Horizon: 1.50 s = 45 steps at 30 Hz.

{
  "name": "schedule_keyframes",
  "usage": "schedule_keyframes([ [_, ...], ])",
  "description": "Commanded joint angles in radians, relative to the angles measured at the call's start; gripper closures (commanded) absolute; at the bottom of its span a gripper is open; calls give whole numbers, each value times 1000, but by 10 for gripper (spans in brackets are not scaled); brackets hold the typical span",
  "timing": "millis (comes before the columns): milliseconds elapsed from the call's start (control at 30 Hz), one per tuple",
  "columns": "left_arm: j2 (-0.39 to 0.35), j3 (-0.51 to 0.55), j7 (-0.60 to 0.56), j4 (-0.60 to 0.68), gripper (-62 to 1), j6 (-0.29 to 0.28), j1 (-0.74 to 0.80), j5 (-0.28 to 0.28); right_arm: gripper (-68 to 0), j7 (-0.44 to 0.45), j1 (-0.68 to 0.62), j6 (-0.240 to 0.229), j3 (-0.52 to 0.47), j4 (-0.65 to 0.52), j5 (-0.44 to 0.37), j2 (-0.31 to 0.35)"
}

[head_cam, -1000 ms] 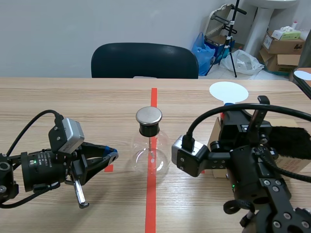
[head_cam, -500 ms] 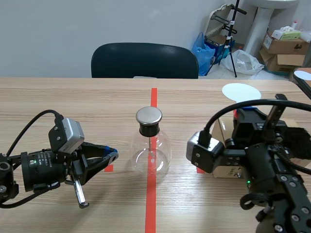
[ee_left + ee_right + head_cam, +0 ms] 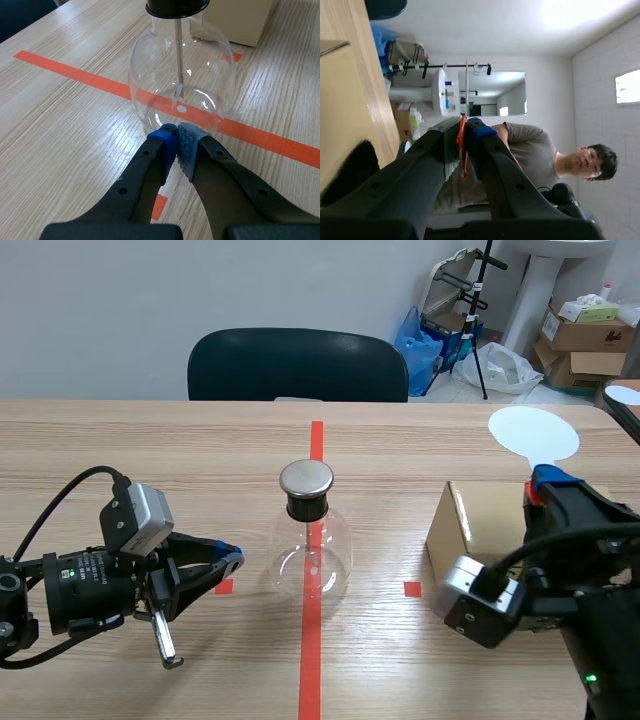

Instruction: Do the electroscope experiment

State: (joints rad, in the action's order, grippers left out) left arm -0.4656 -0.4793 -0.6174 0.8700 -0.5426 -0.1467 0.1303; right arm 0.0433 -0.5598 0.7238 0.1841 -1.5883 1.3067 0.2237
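The electroscope, a glass flask (image 3: 310, 545) with a black stopper and a metal cap (image 3: 306, 478), stands on the red centre line. In the left wrist view the flask (image 3: 150, 75) shows a rod with a small foil leaf (image 3: 178, 91) inside. My left gripper (image 3: 232, 560) (image 3: 176, 136) is shut on nothing, its tips just short of the glass. A white disc paddle (image 3: 533, 432) with an orange-red handle (image 3: 462, 145) is held high over the right side of the table, with my right gripper (image 3: 548, 480) (image 3: 464, 131) shut on that handle.
A cardboard box (image 3: 470, 530) sits beside my right arm, with a black furry cloth (image 3: 350, 172) by it. A dark chair (image 3: 297, 365) stands behind the table. Boxes and bags fill the back right corner. A person (image 3: 540, 152) appears in the right wrist view.
My right arm has swung right, carrying the white disc paddle away from the flask and uncovering the box. The left arm has not moved.
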Motion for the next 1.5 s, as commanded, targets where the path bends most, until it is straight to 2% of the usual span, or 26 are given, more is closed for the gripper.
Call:
schedule_keyframes([
  [0, 4, 6, -13, 12, -30, 2, 0, -13, -9, 29, 7, 37, -5, -5, -18, -8],
  [67, 3, 6, -14, 12, -30, 2, 3, -13, -9, 58, 6, 59, -19, 7, -17, -32],
  [300, -30, 9, -85, 28, -30, 2, 47, -14, -9, 138, 13, 59, -83, 103, 2, -89],
  [433, -53, 10, -108, 39, -30, 2, 69, -14, -10, 140, 14, 59, -97, 142, -9, -108],
  [533, -98, 29, -108, 94, -30, 1, 114, -15, -10, 147, 18, 59, -101, 161, -17, -119],
  [767, -213, 204, -145, 362, -30, -11, 362, -21, -10, 159, 74, 59, -102, 256, -13, -119],
  [933, -261, 401, -166, 588, -30, -148, 607, -21, -10, 189, 86, 59, -102, 275, -7, -118],
  [1100, -261, 551, -180, 737, -30, -153, 786, -21, -9, 200, 92, 59, -101, 275, 13, -118],
  [1233, -261, 593, -180, 801, -30, -153, 845, -21, -9, 200, 87, 59, -100, 275, 13, -118],
  [1467, -261, 594, -179, 807, -31, -153, 845, -13, -9, 211, 51, 59, -101, 275, 10, -118],
])
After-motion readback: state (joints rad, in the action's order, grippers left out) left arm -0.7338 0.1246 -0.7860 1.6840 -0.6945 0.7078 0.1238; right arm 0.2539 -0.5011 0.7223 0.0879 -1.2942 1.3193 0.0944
